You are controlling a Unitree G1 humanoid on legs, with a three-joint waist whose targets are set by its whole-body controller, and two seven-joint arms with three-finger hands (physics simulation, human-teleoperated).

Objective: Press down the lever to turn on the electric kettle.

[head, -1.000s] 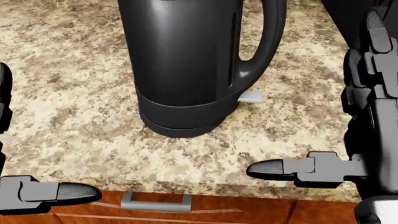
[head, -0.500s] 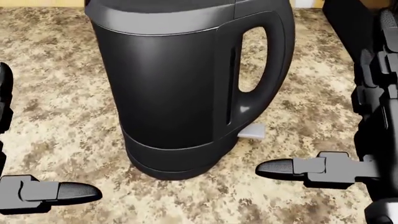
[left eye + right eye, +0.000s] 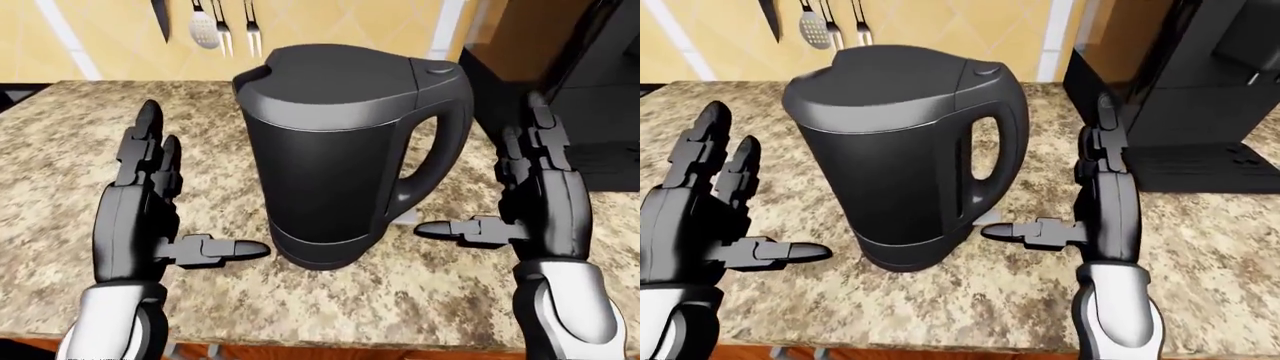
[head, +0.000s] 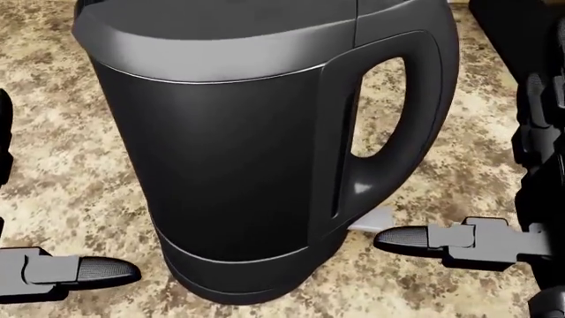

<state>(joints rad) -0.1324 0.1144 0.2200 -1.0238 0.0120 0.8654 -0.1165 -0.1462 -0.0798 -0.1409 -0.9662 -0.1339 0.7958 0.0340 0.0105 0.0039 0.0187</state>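
Speckled granite counter [image 3: 420,300], utensils hung on wall behind. Black kettle [image 3: 340,150] upright mid-counter; grey lever [image 4: 375,218] at handle base. Left hand [image 3: 140,202] and right hand [image 3: 535,195] flank it, fingers spread, holding nothing.

In the head view the whole picture has shifted, so the camera has moved: the kettle [image 4: 256,146] now fills far more of the frame and sits lower, and the drawer front seen a second ago below the counter [image 4: 53,112] edge is out of view. The lever [image 4: 373,220] has slid down with it. The right hand's thumb [image 4: 415,238] now lies just right of the lever.
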